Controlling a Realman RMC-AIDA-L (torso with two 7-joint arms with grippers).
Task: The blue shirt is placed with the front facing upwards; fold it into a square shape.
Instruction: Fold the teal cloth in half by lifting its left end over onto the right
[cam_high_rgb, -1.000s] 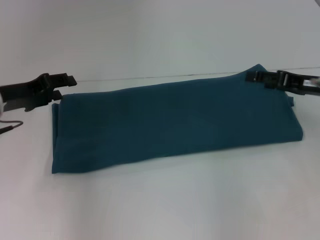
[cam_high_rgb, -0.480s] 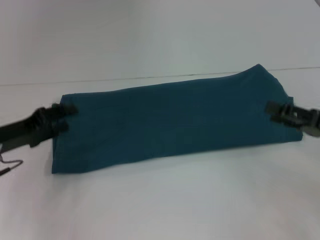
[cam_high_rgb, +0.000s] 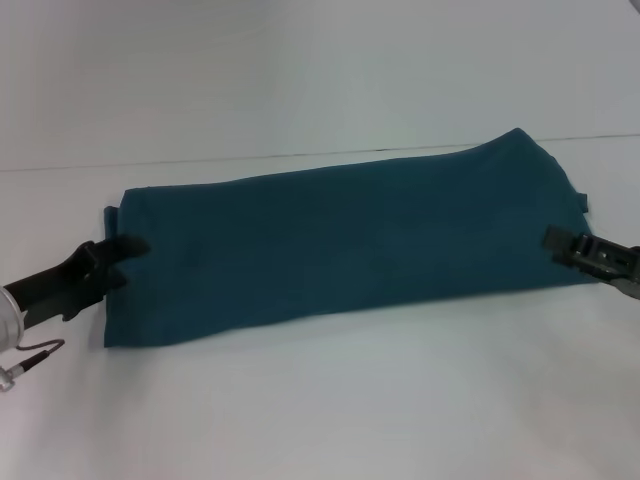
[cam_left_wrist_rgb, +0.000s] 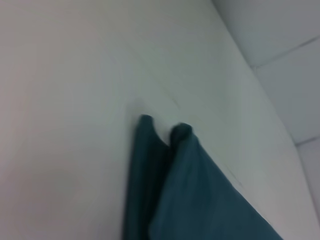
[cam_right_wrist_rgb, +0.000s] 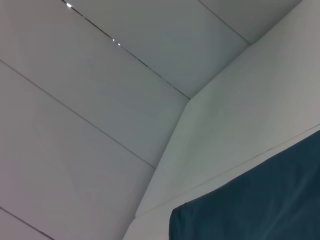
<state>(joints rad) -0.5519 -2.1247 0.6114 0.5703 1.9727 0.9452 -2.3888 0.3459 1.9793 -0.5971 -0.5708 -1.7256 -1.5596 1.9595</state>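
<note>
The blue shirt lies folded into a long, narrow band across the white table, plain side up, with no print showing. My left gripper is at the band's left end, open, its tips over the cloth edge and holding nothing. My right gripper is at the right end, also open, just over the near right corner. The left wrist view shows the layered end of the blue shirt. A corner of the blue shirt appears in the right wrist view.
A seam in the table runs just behind the shirt, with more white table beyond. A thin cable hangs from my left arm near the table's left side.
Both grippers have come from the shirt's far corners toward me along its two ends. The shirt has stayed in place.
</note>
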